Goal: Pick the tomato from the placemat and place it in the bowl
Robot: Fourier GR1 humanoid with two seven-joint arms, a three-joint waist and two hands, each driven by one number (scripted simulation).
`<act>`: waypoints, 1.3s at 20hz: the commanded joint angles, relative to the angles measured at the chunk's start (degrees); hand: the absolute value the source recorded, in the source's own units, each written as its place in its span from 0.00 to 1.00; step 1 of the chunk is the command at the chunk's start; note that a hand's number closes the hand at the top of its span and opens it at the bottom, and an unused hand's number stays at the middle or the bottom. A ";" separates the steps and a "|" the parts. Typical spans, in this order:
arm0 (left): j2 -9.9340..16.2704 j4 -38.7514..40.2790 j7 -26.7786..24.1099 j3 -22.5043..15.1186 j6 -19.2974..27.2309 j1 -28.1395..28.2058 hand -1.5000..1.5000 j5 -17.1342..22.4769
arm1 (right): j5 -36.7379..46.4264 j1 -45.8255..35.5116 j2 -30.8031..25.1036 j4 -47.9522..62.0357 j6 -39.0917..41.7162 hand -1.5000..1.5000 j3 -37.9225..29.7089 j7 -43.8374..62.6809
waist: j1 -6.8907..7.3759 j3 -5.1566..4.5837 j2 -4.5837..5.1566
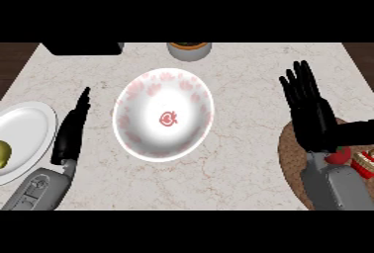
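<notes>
A white bowl (163, 114) with pink flower marks and a red mark at its centre stands in the middle of the marble counter. At the right lies a brown round placemat (294, 158). The red tomato (338, 156) rests on it, mostly hidden behind my right wrist. My right hand (309, 113) hovers over the mat's upper edge with its fingers straight and spread, holding nothing. My left hand (71, 129) shows edge-on left of the bowl, fingers straight and pointing away from me.
A white plate (29, 129) with a yellow-green item (4, 154) lies at the left edge. A red and white object (363, 163) sits on the mat beside the tomato. A grey cup (189, 50) and a black object (82, 48) stand at the back.
</notes>
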 commanded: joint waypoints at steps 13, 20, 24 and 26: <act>-8.71 -15.48 -4.71 -1.07 -15.98 6.07 0.50 17.28 | 14.92 24.59 -26.99 -5.88 7.50 0.00 -10.62 -11.95 | -2.08 -1.22 1.13; -10.28 -14.33 -5.63 -2.21 -16.52 5.43 0.50 16.33 | 32.50 25.54 -41.09 -10.74 6.11 0.00 -7.84 2.83 | -0.98 -1.47 1.46; -9.92 -13.58 -5.86 -1.03 -18.39 5.11 0.50 17.39 | 35.22 24.33 -45.07 -17.43 10.16 0.00 -5.93 19.94 | -0.28 -1.46 1.64; -9.80 -14.45 -6.45 -1.56 -18.72 6.71 0.50 16.93 | 32.99 21.75 -47.38 -18.42 15.32 0.00 -5.65 27.56 | 0.49 -1.42 1.72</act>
